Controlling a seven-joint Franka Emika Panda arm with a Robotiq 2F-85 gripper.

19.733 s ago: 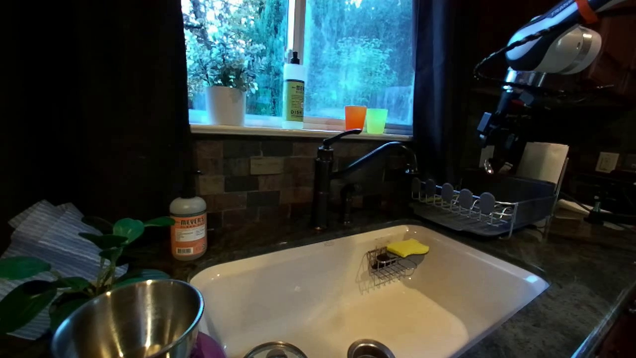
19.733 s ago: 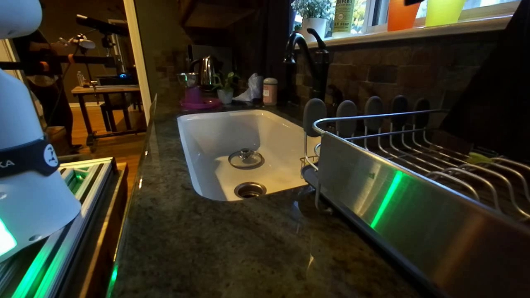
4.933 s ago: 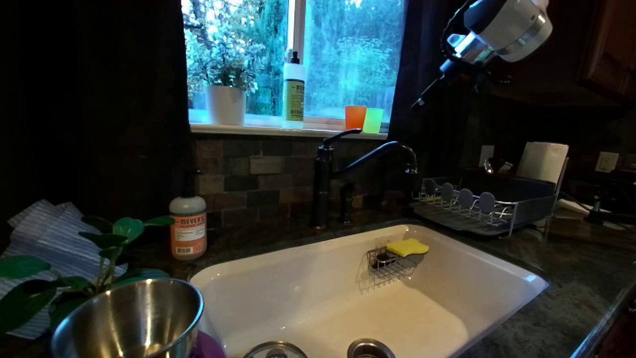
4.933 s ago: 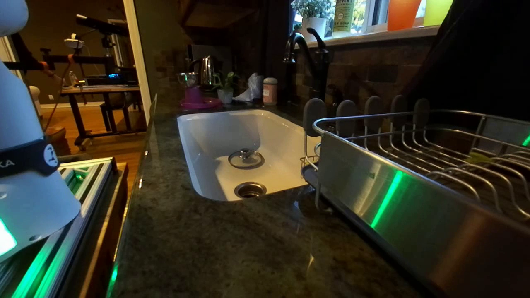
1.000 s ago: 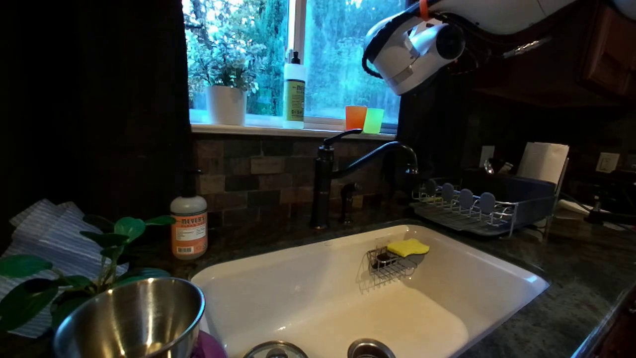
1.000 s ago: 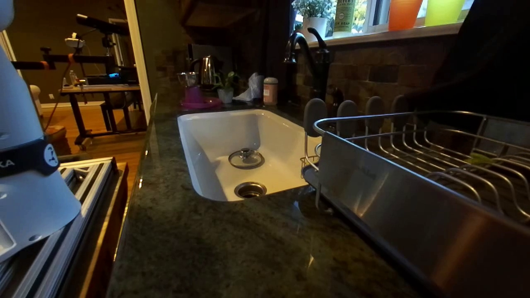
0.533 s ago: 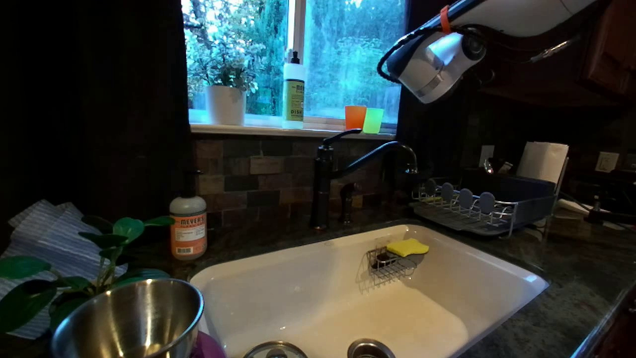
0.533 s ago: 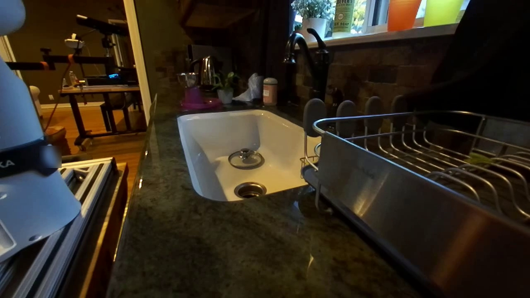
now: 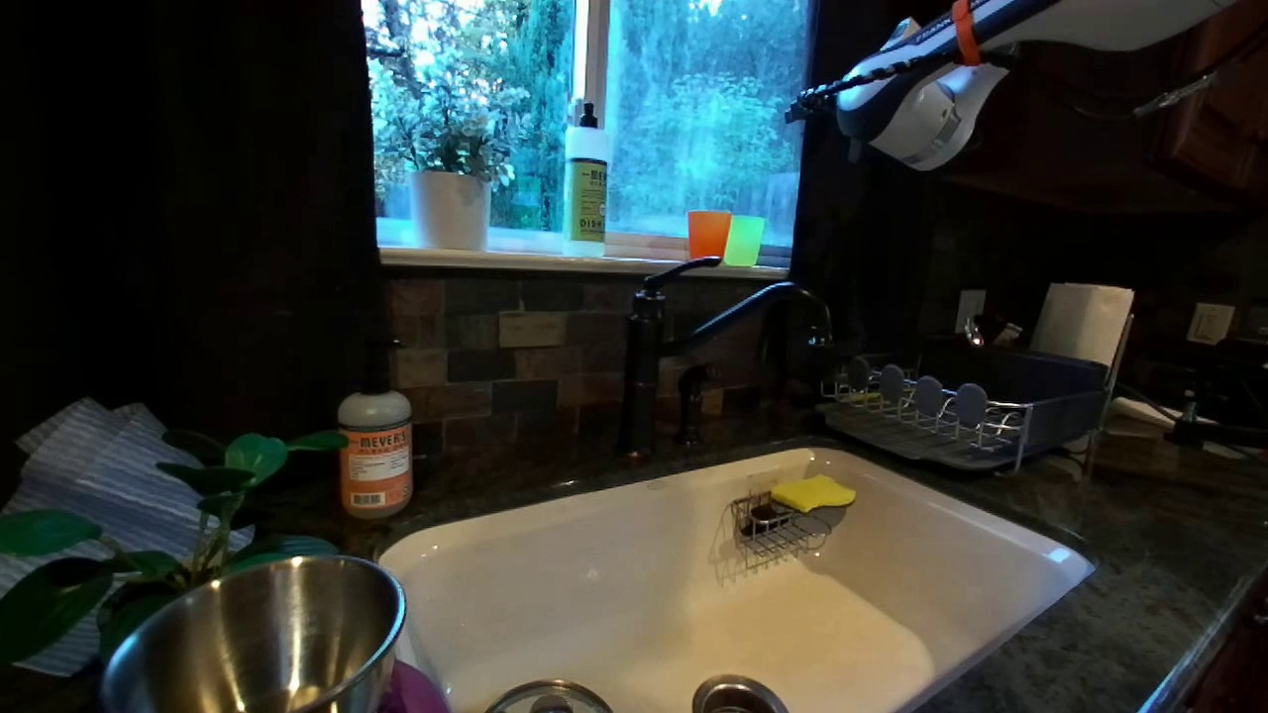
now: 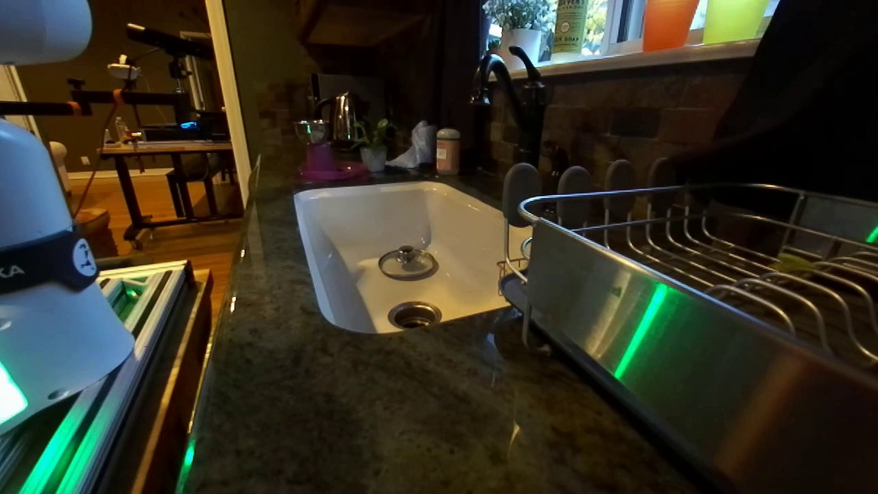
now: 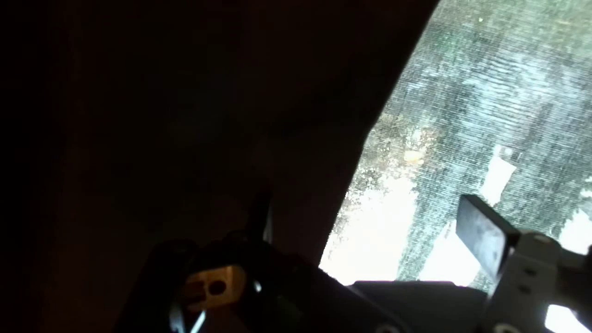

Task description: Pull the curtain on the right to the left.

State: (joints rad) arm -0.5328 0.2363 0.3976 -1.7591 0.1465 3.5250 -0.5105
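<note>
The dark right-hand curtain (image 9: 852, 257) hangs at the window's right edge in an exterior view, its edge just right of the green cup. It also shows in an exterior view (image 10: 809, 96) as a black drape behind the dish rack. In the wrist view the curtain (image 11: 222, 115) fills the left side, with a slanting edge against the bright window. My gripper (image 11: 372, 226) is open, fingers wide apart. One finger is in front of the dark curtain, the other in front of the window. Nothing shows held between them. The gripper is hidden or too dark in the exterior views.
An orange cup (image 9: 708, 235), a green cup (image 9: 745, 241), a soap bottle (image 9: 585, 193) and a potted plant (image 9: 450, 208) stand on the sill. The faucet (image 9: 644, 376) rises behind the sink (image 9: 614, 555). A dish rack (image 9: 931, 416) stands below the curtain.
Over the last second the arm has moved right, away from the window. Compared with 19.7 s ago, the curtain's edge is further left; compared with 4.9 s ago, slightly right at the sill.
</note>
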